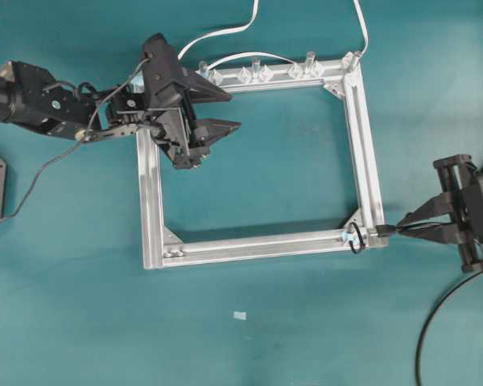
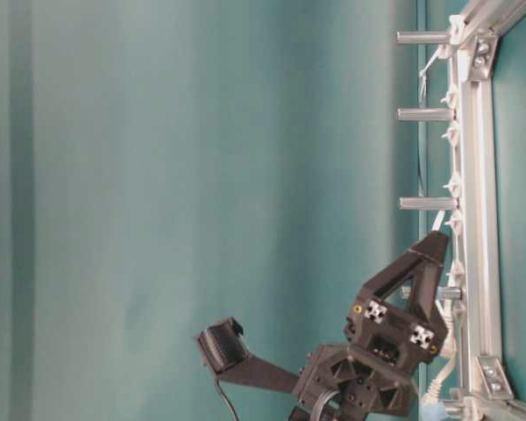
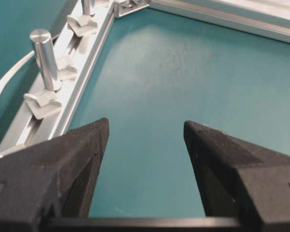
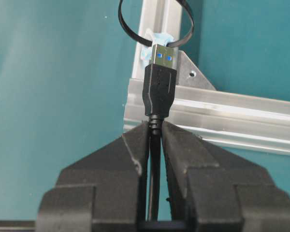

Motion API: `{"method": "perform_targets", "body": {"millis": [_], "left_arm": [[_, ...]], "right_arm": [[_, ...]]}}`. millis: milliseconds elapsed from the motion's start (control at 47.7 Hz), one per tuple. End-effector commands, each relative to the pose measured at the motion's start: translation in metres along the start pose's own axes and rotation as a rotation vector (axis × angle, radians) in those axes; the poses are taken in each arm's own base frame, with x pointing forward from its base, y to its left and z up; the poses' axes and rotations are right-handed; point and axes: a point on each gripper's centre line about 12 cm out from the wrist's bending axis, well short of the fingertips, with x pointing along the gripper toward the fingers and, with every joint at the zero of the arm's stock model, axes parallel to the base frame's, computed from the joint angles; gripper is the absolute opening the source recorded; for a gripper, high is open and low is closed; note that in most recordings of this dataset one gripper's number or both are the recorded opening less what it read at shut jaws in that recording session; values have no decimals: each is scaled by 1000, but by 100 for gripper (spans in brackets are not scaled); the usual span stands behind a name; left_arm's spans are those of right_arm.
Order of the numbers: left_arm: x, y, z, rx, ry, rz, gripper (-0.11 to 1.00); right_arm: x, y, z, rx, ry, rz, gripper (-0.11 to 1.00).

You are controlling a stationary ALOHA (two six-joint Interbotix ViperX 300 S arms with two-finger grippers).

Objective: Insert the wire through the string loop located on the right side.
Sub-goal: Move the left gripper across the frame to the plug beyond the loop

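Teal table (image 1: 266, 338) under aluminium frame (image 1: 362, 129)

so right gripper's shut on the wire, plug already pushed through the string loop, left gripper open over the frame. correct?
Not quite: the plug is not through yet. In the right wrist view its tip sits just short of the string loop. The rest holds: right gripper shut on the wire, left gripper open over the frame.

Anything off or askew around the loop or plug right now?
Nothing stands out. The right gripper is shut on the wire, plug straight and aimed at the loop, not yet through. The frame lies flat.
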Motion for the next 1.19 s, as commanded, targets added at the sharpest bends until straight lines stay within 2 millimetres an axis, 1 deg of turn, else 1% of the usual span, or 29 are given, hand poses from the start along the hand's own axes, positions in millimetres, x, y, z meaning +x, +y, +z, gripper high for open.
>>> {"method": "perform_targets", "body": {"millis": [0,335,692,838,1027,1111,1174], "left_arm": [[2,-5,12,-1,-29,-12,65],[6,-13,22,4,-46,-31,65],[7,-22,24,13,-48,-51,65],[9,-29,24,20,-19,-63,65],[13,-43,31,31,19,-90,65],[20,-53,34,39,30,-107,65],[27,-62,32,48,46,-122,65]], "right_arm": [[3,2,10,-2,-18,0,11],[12,4,18,-4,-12,-6,11],[31,5,25,-12,8,-29,11],[38,6,30,-15,-3,-42,11],[45,6,33,-18,3,-49,11],[48,7,33,-19,11,-51,11],[51,7,33,-20,15,-51,11]]}}
